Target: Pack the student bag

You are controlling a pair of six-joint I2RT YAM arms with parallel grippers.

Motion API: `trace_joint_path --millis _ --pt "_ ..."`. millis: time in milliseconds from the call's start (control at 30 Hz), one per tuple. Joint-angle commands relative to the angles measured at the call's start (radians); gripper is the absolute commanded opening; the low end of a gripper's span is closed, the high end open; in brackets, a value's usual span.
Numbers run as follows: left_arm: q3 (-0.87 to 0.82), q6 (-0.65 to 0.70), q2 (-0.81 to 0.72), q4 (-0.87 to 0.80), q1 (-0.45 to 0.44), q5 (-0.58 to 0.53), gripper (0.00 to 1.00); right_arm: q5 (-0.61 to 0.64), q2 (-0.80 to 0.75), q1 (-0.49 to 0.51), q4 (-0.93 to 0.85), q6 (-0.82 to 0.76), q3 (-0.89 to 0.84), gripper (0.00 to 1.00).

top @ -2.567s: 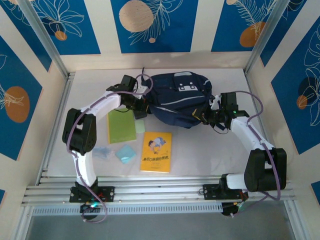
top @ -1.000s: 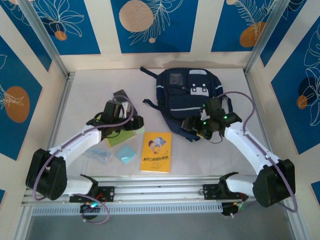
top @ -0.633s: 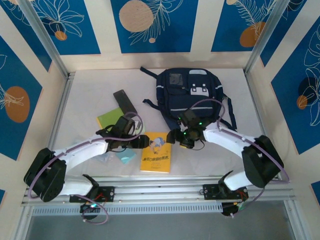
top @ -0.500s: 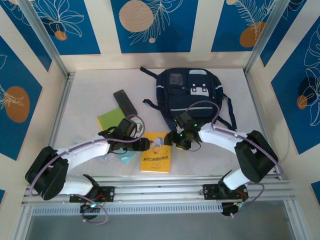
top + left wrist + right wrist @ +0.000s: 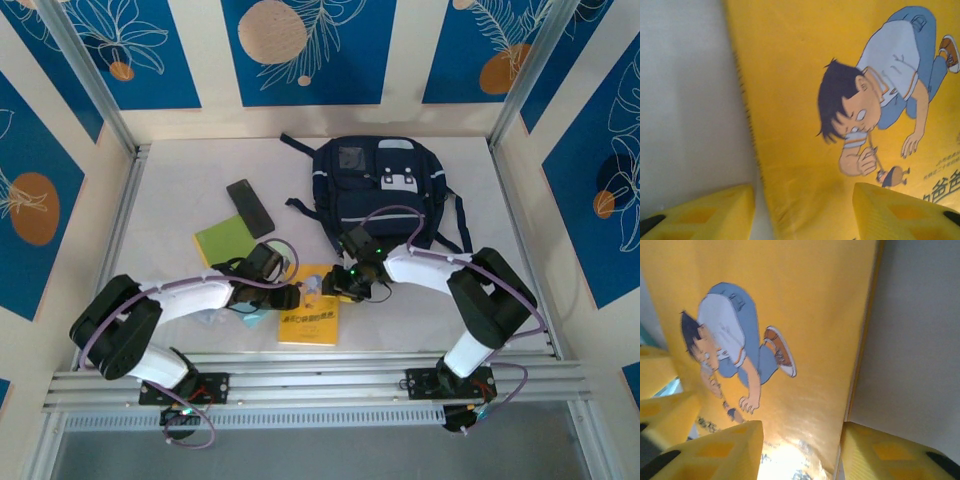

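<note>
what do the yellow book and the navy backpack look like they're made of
Yellow book: likely paper with a glossy, laminated-looking cover, since a bright glare patch sits on it in the right wrist view.
Backpack: seems to be woven fabric, perhaps nylon or polyester, with a matte finish. It has limp straps and soft pockets and shows no shine.

Seen from above, parts of the side edges of the yellow picture book (image 5: 310, 322) are lost to us under the left gripper (image 5: 297, 296) and the right gripper (image 5: 330, 290). The pale blue item (image 5: 258, 318) beside it lies mostly beneath the left arm, so we cannot name it. In the left wrist view, the title characters (image 5: 945, 182) and the fingers (image 5: 700, 210) run off the frame. In the right wrist view, glare washes out the print (image 5: 785, 460).
</note>
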Motion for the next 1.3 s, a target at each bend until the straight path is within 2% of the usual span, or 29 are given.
trace_joint_path --millis 0,200,400,433,500,533,600,633,733,800,933,1067,1267 --pt "-0.014 -0.020 0.036 0.027 -0.020 0.028 0.52 -0.075 -0.074 0.017 0.052 0.029 0.022 0.41" --pt "-0.010 -0.022 0.044 0.025 -0.020 0.028 0.49 -0.060 -0.110 0.021 0.053 0.024 0.018 0.35" --pt "-0.012 -0.029 0.034 0.032 -0.020 0.029 0.49 -0.106 -0.034 0.021 0.096 0.028 0.023 0.25" --pt "-0.011 -0.029 0.031 0.032 -0.021 0.028 0.49 -0.112 -0.022 0.021 0.096 0.029 0.026 0.21" --pt "-0.011 -0.032 0.020 0.029 -0.020 0.022 0.49 -0.113 -0.018 0.021 0.088 0.029 0.032 0.05" --pt "-0.010 -0.034 0.012 0.023 -0.020 0.016 0.50 -0.105 -0.025 0.019 0.077 0.027 0.037 0.00" --pt "-0.007 -0.040 -0.016 0.010 -0.016 -0.007 0.57 -0.101 -0.051 0.012 0.064 0.014 0.043 0.00" --pt "-0.006 -0.045 -0.037 0.007 -0.012 -0.020 0.65 -0.105 -0.068 0.004 0.058 0.007 0.047 0.00" --pt "0.001 -0.061 -0.101 0.022 0.008 -0.052 0.82 -0.141 -0.116 -0.039 0.052 -0.021 0.064 0.00" --pt "0.000 -0.080 -0.136 0.061 0.021 -0.066 0.88 -0.176 -0.143 -0.080 0.045 -0.053 0.077 0.00" --pt "-0.010 -0.147 -0.144 0.206 0.032 -0.071 0.91 -0.309 -0.178 -0.181 0.071 -0.100 0.071 0.00" --pt "-0.013 -0.220 -0.065 0.344 0.032 -0.024 0.91 -0.451 -0.201 -0.250 0.168 -0.089 0.032 0.00" --pt "-0.002 -0.303 0.047 0.532 0.032 0.055 0.91 -0.519 -0.226 -0.299 0.229 -0.083 -0.007 0.00"
